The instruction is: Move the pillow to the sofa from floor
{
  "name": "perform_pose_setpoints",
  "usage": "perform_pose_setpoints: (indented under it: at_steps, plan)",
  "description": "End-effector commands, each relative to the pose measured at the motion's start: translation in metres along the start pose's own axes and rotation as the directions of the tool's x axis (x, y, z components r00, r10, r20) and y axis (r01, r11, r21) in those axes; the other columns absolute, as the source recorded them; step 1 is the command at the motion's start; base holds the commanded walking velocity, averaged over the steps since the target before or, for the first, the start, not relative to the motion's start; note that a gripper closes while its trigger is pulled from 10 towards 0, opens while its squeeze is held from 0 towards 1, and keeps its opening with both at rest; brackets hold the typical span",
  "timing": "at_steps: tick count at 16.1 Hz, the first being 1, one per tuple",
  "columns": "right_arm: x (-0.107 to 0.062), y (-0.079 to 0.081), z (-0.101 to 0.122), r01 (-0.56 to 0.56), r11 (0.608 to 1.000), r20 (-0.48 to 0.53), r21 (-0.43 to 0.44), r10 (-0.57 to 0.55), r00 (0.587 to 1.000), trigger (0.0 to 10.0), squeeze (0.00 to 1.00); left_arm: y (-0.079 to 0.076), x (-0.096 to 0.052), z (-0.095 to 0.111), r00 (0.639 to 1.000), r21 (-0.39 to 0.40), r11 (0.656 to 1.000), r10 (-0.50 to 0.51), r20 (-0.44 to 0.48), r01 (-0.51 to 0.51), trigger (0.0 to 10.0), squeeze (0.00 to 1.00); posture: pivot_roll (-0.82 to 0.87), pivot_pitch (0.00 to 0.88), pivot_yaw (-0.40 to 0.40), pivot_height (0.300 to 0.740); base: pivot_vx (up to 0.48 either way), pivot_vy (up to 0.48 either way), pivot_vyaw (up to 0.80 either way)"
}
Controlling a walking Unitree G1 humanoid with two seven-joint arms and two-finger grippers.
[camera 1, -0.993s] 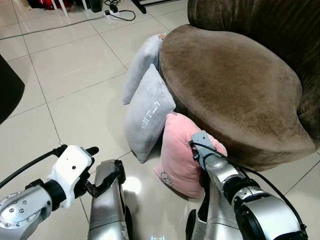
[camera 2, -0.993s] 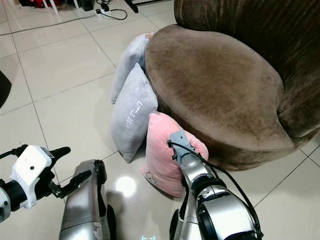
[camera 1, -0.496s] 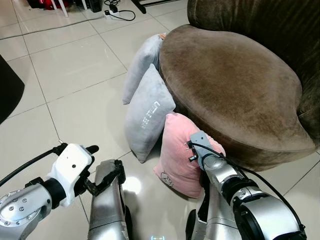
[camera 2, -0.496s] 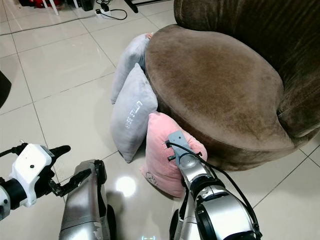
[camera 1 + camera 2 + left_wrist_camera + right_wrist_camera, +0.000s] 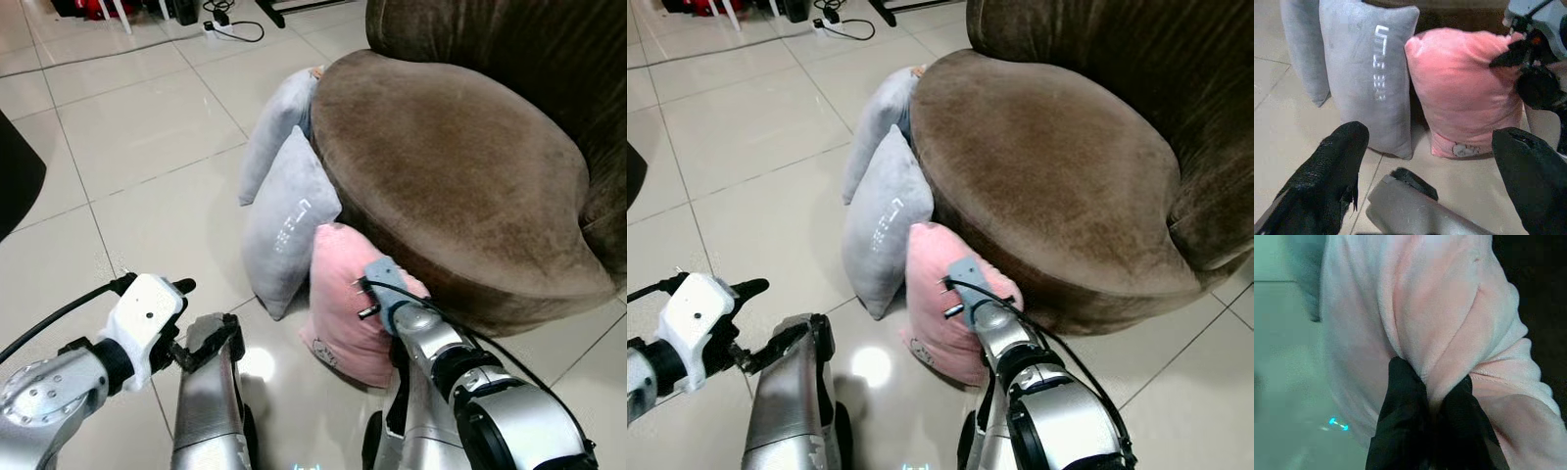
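I am pinching the pink pillow (image 5: pixel 1425 333) with my right gripper (image 5: pixel 1430 396); my left gripper (image 5: pixel 1425 171) is hovering spread.

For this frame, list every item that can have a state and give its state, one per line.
pink pillow: upright on the floor against the sofa base, fabric pinched by the right hand.
right hand: shut on a fold of the pink pillow.
left hand: open, hovering low, touching nothing.
lettered grey pillow: standing on the floor, leaning on the sofa.
plain grey pillow: same, behind it.
sofa: seat bare.
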State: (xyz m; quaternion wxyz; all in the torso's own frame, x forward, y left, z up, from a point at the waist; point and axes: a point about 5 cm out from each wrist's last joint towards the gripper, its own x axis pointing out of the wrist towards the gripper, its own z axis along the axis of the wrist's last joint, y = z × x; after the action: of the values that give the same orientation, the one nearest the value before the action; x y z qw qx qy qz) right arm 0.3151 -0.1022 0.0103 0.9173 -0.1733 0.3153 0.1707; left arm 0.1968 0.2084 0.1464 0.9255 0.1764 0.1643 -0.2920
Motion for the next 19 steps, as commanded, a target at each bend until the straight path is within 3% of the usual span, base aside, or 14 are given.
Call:
perform_pose_setpoints:
  at_steps: [1, 2, 4, 6, 7, 9, 10, 12, 15, 16, 18, 19]
  plan:
    - [0.000, 0.010, -0.004, -0.088, 0.996, -0.002, -0.023, 0.088, 0.996, 0.0, 0.00, 0.001, 0.004, -0.002, 1.000, 0.012, 1.000, 0.007, 0.003, -0.007, 10.0, 0.00, 0.16, 0.017, -0.031, 0.460, 0.000, 0.000, 0.00]
    - [-0.001, 0.011, -0.005, -0.156, 0.986, 0.000, -0.062, 0.156, 0.988, 0.0, 0.00, 0.004, 0.007, -0.001, 0.999, 0.023, 0.999, 0.027, 0.020, -0.028, 10.0, 0.00, 0.15, 0.000, -0.034, 0.460, 0.000, 0.000, 0.00]
    - [-0.002, 0.008, -0.006, -0.192, 0.977, 0.000, -0.097, 0.193, 0.981, 0.0, 0.00, 0.008, 0.013, 0.000, 0.998, 0.024, 0.999, 0.046, 0.039, -0.047, 10.0, 0.00, 0.13, 0.000, -0.034, 0.460, 0.000, 0.000, 0.00]
    - [-0.006, -0.005, -0.014, -0.235, 0.960, 0.002, -0.150, 0.238, 0.971, 0.0, 0.00, 0.014, 0.026, 0.002, 0.992, 0.032, 0.995, 0.094, 0.089, -0.098, 10.0, 0.00, 0.08, 0.000, -0.034, 0.460, 0.000, 0.000, 0.00]
    - [-0.010, -0.017, -0.020, -0.205, 0.967, 0.029, -0.148, 0.211, 0.977, 0.0, 0.00, 0.017, 0.034, 0.005, 0.984, 0.026, 0.990, 0.131, 0.124, -0.135, 10.0, 0.00, 0.06, 0.000, -0.033, 0.460, 0.000, 0.000, 0.00]
    - [-0.014, -0.046, -0.010, -0.008, 1.000, 0.164, 0.011, 0.006, 0.986, 0.0, 0.00, 0.024, 0.042, 0.007, 0.971, 0.034, 0.980, 0.187, 0.146, -0.194, 10.0, 0.00, 0.03, 0.000, -0.028, 0.460, 0.000, 0.000, 0.00]
    - [-0.019, -0.065, 0.001, 0.110, 0.971, 0.245, 0.214, -0.162, 0.956, 0.0, 0.00, 0.029, 0.047, 0.009, 0.961, 0.028, 0.973, 0.222, 0.163, -0.230, 10.0, 0.00, 0.01, 0.000, -0.024, 0.460, 0.000, 0.000, 0.00]
    - [-0.030, -0.087, 0.019, 0.135, 0.864, 0.346, 0.486, -0.332, 0.878, 0.0, 0.00, 0.036, 0.057, 0.013, 0.946, 0.027, 0.963, 0.259, 0.196, -0.269, 10.0, 0.00, -0.01, 0.000, -0.022, 0.460, 0.000, 0.000, 0.00]
    - [-0.043, -0.093, 0.040, 0.002, 0.840, 0.499, 0.542, -0.324, 0.804, 0.0, 0.00, 0.036, 0.060, 0.014, 0.939, 0.016, 0.960, 0.271, 0.214, -0.281, 10.0, 0.00, -0.01, 0.000, -0.027, 0.460, 0.000, 0.000, 0.00]
    - [-0.053, -0.093, 0.052, -0.087, 0.861, 0.592, 0.501, -0.267, 0.760, 0.0, 0.00, 0.035, 0.059, 0.012, 0.938, 0.013, 0.960, 0.272, 0.217, -0.281, 10.0, 0.00, -0.01, 0.000, -0.028, 0.460, 0.000, 0.000, 0.00]
    - [-0.066, -0.091, 0.060, -0.187, 0.875, 0.678, 0.446, -0.194, 0.709, 0.0, 0.00, 0.033, 0.058, 0.010, 0.937, 0.013, 0.960, 0.270, 0.219, -0.280, 10.0, 0.00, -0.02, 0.000, -0.028, 0.460, 0.000, 0.000, 0.00]
    - [-0.091, -0.099, 0.071, -0.306, 0.848, 0.770, 0.433, -0.171, 0.615, 0.0, 0.00, 0.030, 0.057, 0.011, 0.937, 0.016, 0.962, 0.263, 0.229, -0.274, 10.0, 0.00, -0.02, 0.000, -0.028, 0.460, 0.000, 0.000, 0.00]
